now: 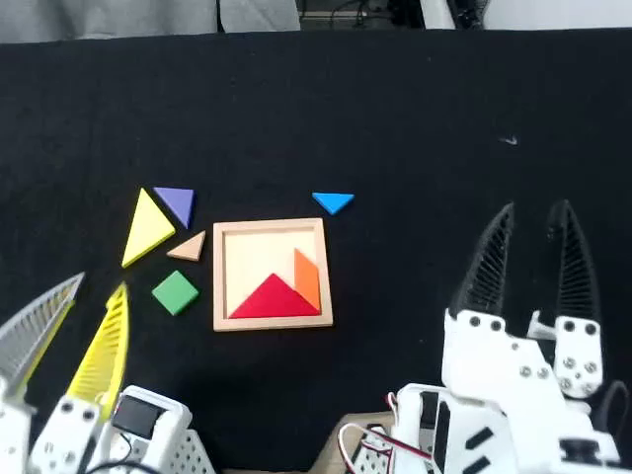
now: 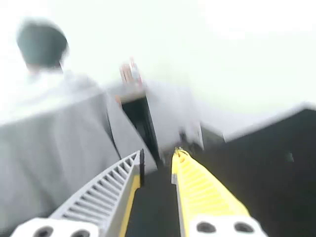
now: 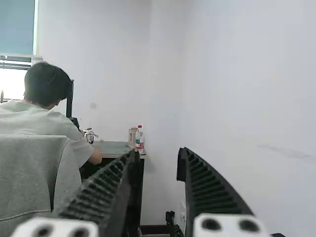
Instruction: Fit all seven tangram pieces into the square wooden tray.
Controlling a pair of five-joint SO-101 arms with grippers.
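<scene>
So, the square wooden tray is found a bit left of centre on the black worktop. A red triangle and an orange parallelogram are already laid inside, along its lower and right sides. Five pieces are left outside:
- The yellow triangle and purple triangle are seen up and to the tray's left.
- The tan triangle is tucked just beside its top-left corner.
- The green square is parked near its left rim.
- The blue triangle is placed just off the upper-right corner.

The left claw is held at the frame's lower left, fingers spread apart. The right claw is held at the lower right, well apart from the tray, also spread apart.
</scene>
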